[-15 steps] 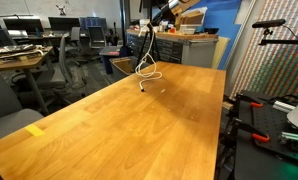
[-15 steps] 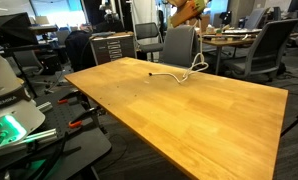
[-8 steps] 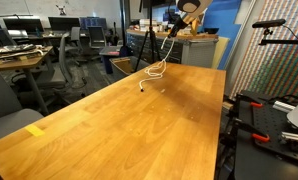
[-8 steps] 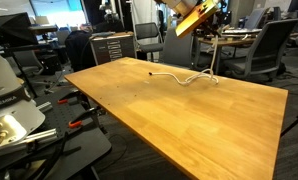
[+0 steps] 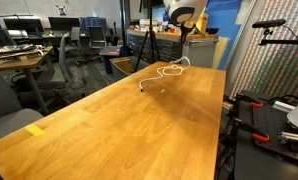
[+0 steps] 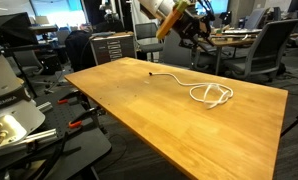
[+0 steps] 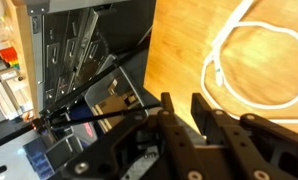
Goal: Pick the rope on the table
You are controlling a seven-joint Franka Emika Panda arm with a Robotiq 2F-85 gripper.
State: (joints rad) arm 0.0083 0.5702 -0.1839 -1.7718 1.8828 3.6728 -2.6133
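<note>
The white rope (image 5: 167, 71) lies loose on the light-brown wooden table (image 5: 109, 130) near its far end. In an exterior view it runs from a small dark tip to a loop (image 6: 213, 95) on the table (image 6: 179, 135). My gripper (image 5: 186, 27) hangs above the table's far edge, over the rope and apart from it, as the exterior views (image 6: 193, 20) show. In the wrist view the gripper's fingers (image 7: 184, 106) are apart with nothing between them, and a rope (image 7: 225, 60) loop lies on the wood beyond them.
A yellow tape mark (image 5: 35, 130) sits on the near corner of the table. Office chairs (image 6: 179, 45) and grey desks (image 5: 19, 60) stand around. A drawer cabinet (image 6: 114, 47) and a tripod (image 5: 144, 45) are behind the far edge.
The rope hung from my raised gripper before. It has now dropped and lies flat on the table in a loop. The gripper has swung sideways above the far edge.
</note>
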